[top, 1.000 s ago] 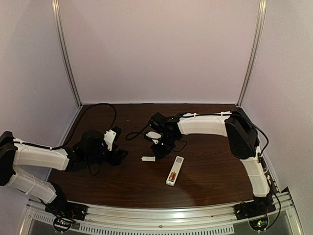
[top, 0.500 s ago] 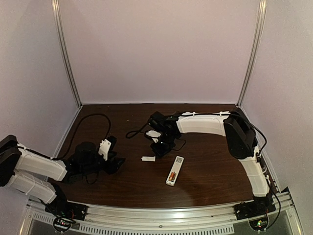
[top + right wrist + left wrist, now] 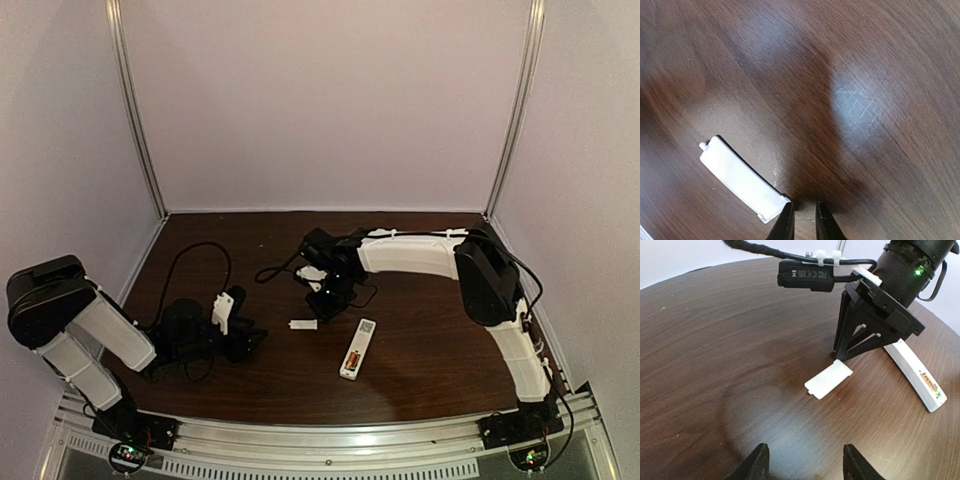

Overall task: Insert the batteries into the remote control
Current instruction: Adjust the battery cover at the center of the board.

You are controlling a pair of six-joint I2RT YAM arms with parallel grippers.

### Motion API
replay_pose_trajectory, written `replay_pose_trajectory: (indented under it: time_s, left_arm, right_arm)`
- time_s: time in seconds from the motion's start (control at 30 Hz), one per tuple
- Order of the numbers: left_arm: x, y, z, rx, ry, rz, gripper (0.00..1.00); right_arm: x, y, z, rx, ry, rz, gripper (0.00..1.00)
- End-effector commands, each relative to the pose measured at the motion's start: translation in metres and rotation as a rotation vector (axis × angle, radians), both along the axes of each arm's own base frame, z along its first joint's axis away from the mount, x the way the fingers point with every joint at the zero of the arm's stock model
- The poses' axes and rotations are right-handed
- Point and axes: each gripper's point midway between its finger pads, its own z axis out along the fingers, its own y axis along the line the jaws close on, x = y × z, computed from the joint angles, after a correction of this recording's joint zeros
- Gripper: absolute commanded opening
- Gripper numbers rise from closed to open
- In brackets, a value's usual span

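Observation:
The white remote control (image 3: 355,350) lies on the dark wood table; it also shows in the left wrist view (image 3: 916,375). An orange-and-gold battery (image 3: 929,384) sits in its open end; I cannot tell if a second one is there. The small white cover plate (image 3: 303,324) lies loose to the remote's left, and shows in both wrist views (image 3: 828,379) (image 3: 742,180). My right gripper (image 3: 328,306) (image 3: 804,224) stands tip-down on the table, touching the cover plate's end, its jaws nearly together and empty. My left gripper (image 3: 246,340) (image 3: 805,466) is open and empty, low over the table, left of the cover plate.
A black cable (image 3: 200,262) loops over the table's back left. Another cable (image 3: 275,272) runs from the right wrist. The table's walls stand at the back and at both sides.
My left arm has folded up, its elbow raised at the near left, and its gripper has stayed about where it was. My right gripper has shifted slightly left by the cover plate. Remote and cover plate have not moved.

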Motion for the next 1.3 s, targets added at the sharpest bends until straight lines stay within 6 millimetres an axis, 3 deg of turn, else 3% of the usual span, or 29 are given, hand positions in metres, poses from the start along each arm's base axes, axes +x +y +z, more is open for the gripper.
replay_pose_trajectory:
  time_s: [0.0,0.23,0.57,0.77,1.27]
  left_arm:
    - [0.005,-0.012,0.021,-0.118,-0.012,-0.002,0.5]
    - [0.007,-0.016,0.009,-0.15,0.087,0.024,0.5]
    - [0.008,-0.019,0.008,-0.152,0.094,0.018,0.47]
    - [0.008,-0.02,0.008,-0.148,0.093,0.015,0.47]
    - [0.008,-0.022,0.008,-0.139,0.087,-0.001,0.47]
  right_arm:
    - [-0.002,-0.005,-0.015,-0.076,-0.007,-0.006,0.18]
    - [-0.005,-0.005,-0.016,-0.088,-0.006,-0.001,0.2]
    - [-0.002,0.007,0.015,-0.01,-0.022,0.002,0.18]
    - [-0.004,0.007,0.006,-0.013,-0.001,0.007,0.17]
    - [-0.006,0.015,0.005,0.031,0.029,0.005,0.15]
